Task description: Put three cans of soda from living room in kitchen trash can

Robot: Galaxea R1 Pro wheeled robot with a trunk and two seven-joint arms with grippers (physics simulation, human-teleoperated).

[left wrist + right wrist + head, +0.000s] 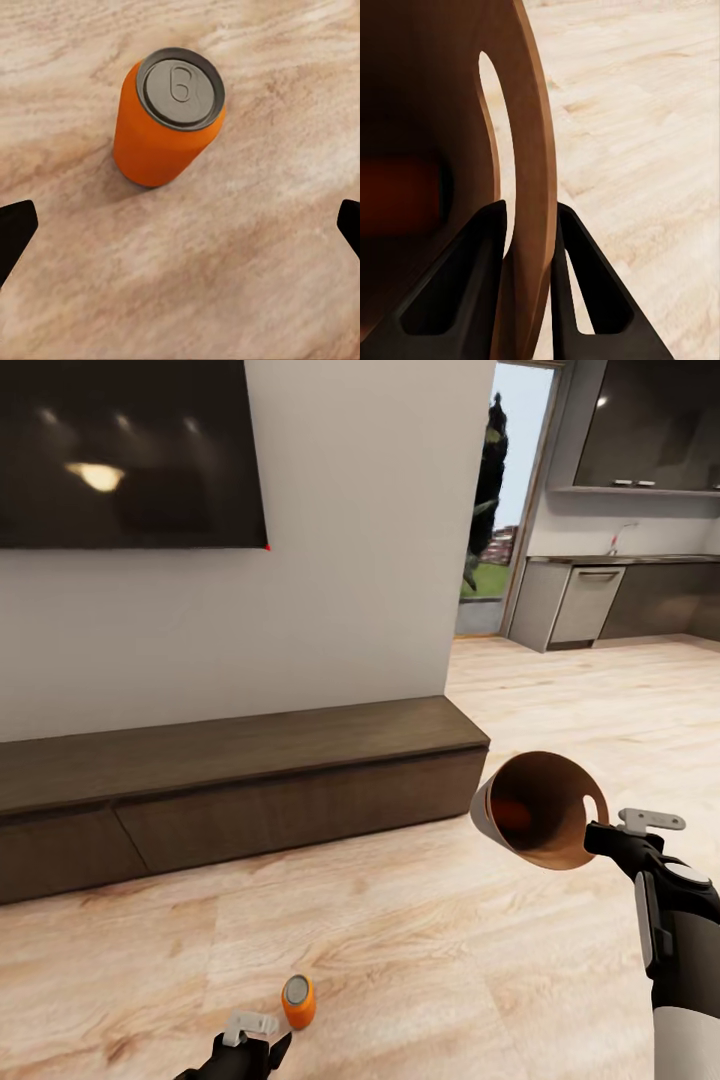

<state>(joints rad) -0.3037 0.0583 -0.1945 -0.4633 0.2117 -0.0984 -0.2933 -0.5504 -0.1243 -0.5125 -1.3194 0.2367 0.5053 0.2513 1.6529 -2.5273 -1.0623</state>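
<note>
Pale wood floor (400, 920) carries one upright orange can (298, 1001), apparently alone.

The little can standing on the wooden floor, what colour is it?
Bright orange can, grey top; clearest in the left wrist view.

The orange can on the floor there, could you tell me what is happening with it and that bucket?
The robot is collecting soda cans in the living room. Its right tool is clamped on the rim of a wooden bucket, held tilted above the floor, with something dark orange-red lying inside. An orange can stands upright on the wood floor before a low TV cabinet. The left tool hovers open just beside the can, not touching it. The kitchen shows through the opening at the far right.
</note>
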